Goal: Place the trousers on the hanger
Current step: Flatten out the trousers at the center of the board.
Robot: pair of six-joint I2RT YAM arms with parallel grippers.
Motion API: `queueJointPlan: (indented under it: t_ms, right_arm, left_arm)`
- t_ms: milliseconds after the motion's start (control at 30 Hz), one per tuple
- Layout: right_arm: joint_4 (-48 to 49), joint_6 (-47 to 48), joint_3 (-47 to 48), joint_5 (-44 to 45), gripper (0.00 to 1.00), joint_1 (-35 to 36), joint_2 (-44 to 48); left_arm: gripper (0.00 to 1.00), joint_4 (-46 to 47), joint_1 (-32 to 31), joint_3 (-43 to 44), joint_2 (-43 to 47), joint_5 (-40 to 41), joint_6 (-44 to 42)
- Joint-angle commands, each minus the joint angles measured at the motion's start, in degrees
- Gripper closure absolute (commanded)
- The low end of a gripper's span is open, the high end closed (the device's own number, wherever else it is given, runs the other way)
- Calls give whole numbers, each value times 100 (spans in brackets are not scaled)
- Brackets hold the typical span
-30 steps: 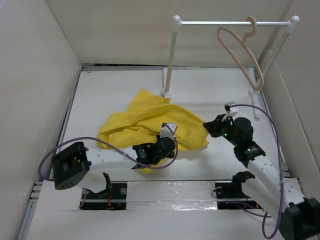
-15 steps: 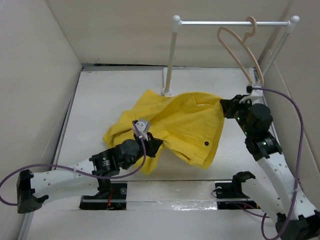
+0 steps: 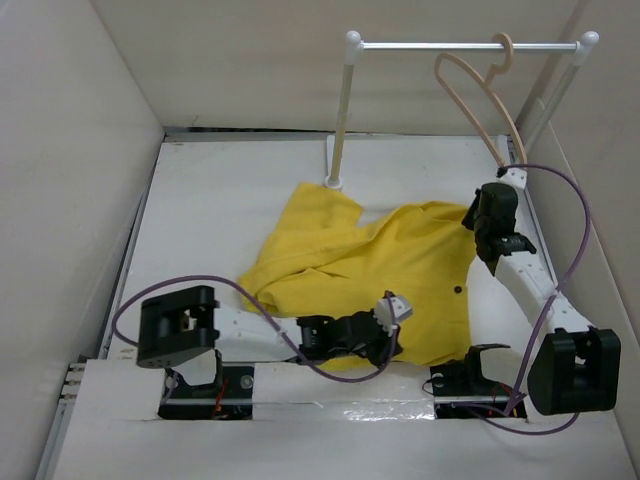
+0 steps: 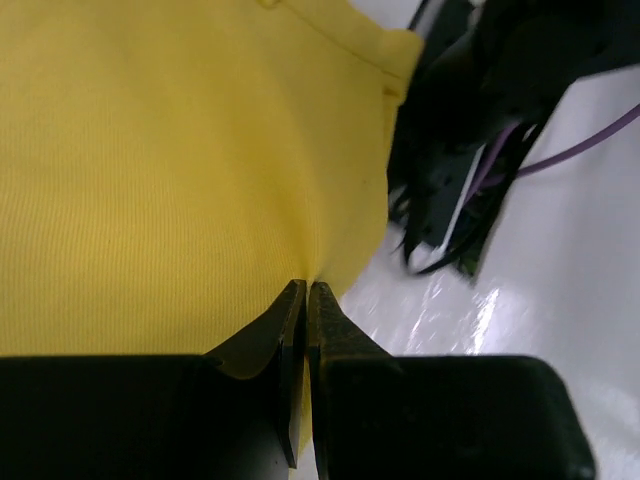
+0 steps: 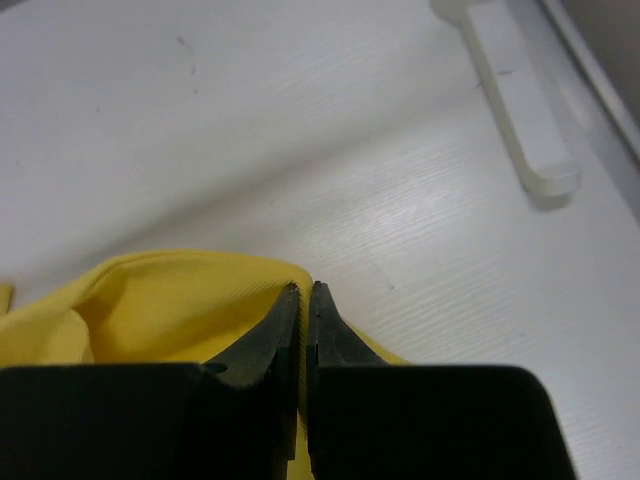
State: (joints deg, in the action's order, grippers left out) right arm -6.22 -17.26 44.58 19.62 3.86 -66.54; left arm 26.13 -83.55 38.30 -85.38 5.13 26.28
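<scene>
The yellow trousers (image 3: 370, 265) lie spread across the middle of the table, stretched between my two grippers. My left gripper (image 3: 392, 322) is shut on the trousers' near edge at the front; in the left wrist view (image 4: 305, 290) the cloth (image 4: 150, 180) is pinched between its jaws. My right gripper (image 3: 472, 213) is shut on the trousers' far right corner, and the right wrist view (image 5: 303, 290) shows a yellow fold (image 5: 170, 295) between the jaws. The beige hanger (image 3: 480, 100) hangs by its hook from the white rail (image 3: 460, 45) at the back right, above and behind my right gripper.
The rail's two posts stand on feet, left (image 3: 333, 183) and right (image 5: 520, 110). Cardboard walls enclose the table on the left, back and right. The right arm's base (image 3: 470, 375) and cables sit near the left gripper, also seen in the left wrist view (image 4: 470, 150).
My left gripper has swung right along the near edge, pulling the trousers' front edge with it. My right gripper has moved slightly right and back. The trousers are spread wider and flatter.
</scene>
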Motion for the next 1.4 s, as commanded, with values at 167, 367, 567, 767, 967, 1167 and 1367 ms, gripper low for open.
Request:
queueJointPlan:
  t_ms: [167, 367, 567, 767, 967, 1167, 1367]
  right_arm:
    - [779, 126, 447, 694, 89, -781, 150]
    - [736, 144, 149, -254, 28, -509, 756]
    - [1403, 117, -1099, -1546, 92, 614, 1704]
    - [1782, 661, -1374, -1804, 100, 2855, 1698]
    - [1966, 1408, -882, -2364, 91, 4444, 812]
    - [1739, 2726, 646, -2154, 34, 5774, -1312]
    - [992, 3650, 2455, -2883, 22, 6180, -3003]
  left_arm:
    - [76, 965, -135, 2345, -1621, -575, -518]
    - [23, 762, 171, 1859, -1113, 330, -537]
    - [32, 456, 550, 199, 398, 1858, 690]
    - [51, -1204, 602, -552, 2690, 3704, 1958]
    - [80, -2156, 725, -202, 5152, 4787, 1390]
    - [93, -2595, 779, 194, 5928, 5025, 941]
    - [82, -2754, 779, 485, 5858, 4613, 590]
